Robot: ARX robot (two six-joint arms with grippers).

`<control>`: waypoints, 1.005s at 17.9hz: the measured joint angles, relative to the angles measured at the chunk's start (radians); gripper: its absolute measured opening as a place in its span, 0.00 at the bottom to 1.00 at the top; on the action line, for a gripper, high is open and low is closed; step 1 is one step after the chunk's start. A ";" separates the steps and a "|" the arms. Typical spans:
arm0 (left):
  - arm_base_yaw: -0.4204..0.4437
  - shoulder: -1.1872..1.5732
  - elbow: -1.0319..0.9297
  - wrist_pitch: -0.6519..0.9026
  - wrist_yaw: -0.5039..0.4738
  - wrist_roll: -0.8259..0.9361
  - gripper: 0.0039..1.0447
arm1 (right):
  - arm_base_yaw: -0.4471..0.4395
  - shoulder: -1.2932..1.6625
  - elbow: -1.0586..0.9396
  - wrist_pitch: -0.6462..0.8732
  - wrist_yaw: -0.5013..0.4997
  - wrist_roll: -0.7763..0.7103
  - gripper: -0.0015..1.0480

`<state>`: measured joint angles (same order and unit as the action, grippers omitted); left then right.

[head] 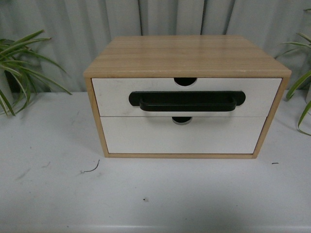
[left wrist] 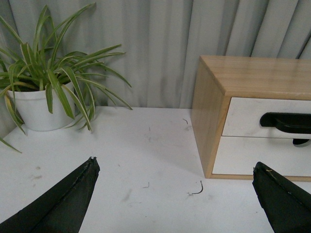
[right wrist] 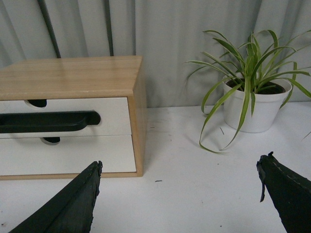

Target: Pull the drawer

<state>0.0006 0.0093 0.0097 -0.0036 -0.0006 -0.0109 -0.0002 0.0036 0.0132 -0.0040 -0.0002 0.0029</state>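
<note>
**tabletop_tom:** So where's the thing it's meant to pull?

**arx_nerd:** The white-fronted wooden drawer [head: 114, 97] is the top slot of a small light-wood two-drawer cabinet [head: 184, 56], dead ahead in the front view. It looks fully shut to me, face flush with the cabinet frame. The wide black bar handle [head: 187, 102] runs across the middle on a black backplate, with a semicircular notch [head: 185, 81] cut into the top edge above it. The bar stands off the plate, so I'd guess that's the grab spot, since a finger can hook behind it. Below is a plain white drawer front [head: 180, 138] with no handle, so not that one.

**tabletop_tom:** And the arms?

**arx_nerd:** Neither shows in the front view. Going by the wrist cams, the left gripper [left wrist: 175, 194] and right gripper [right wrist: 177, 194] both have their black fingers spread wide with nothing between them. They hang above the white tabletop [head: 146, 199], one off each side of the cabinet, well apart from the handle. That makes sense for a start pose, because released jaws are ready to go around the bar. Nothing pulled yet, I reckon.

**tabletop_tom:** Anything in the way?

**arx_nerd:** Not really. There's a spiky green plant in a white pot [left wrist: 41, 109] off to the left, a second potted plant [right wrist: 255, 111] to the right, and a grey curtain [head: 146, 17] behind. Both pots sit to the sides of the drawer's way out.
</note>
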 joint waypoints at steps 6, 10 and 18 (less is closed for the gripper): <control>0.000 0.000 0.000 0.000 0.000 0.000 0.94 | 0.000 0.000 0.000 0.000 0.000 0.000 0.94; 0.000 0.000 0.000 0.000 0.000 0.000 0.94 | 0.000 0.000 0.000 0.000 0.000 0.000 0.94; 0.000 0.000 0.000 0.000 0.000 0.000 0.94 | 0.000 0.000 0.000 0.000 0.000 0.000 0.94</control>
<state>0.0006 0.0093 0.0097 -0.0036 -0.0006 -0.0109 -0.0002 0.0036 0.0132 -0.0040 -0.0002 0.0029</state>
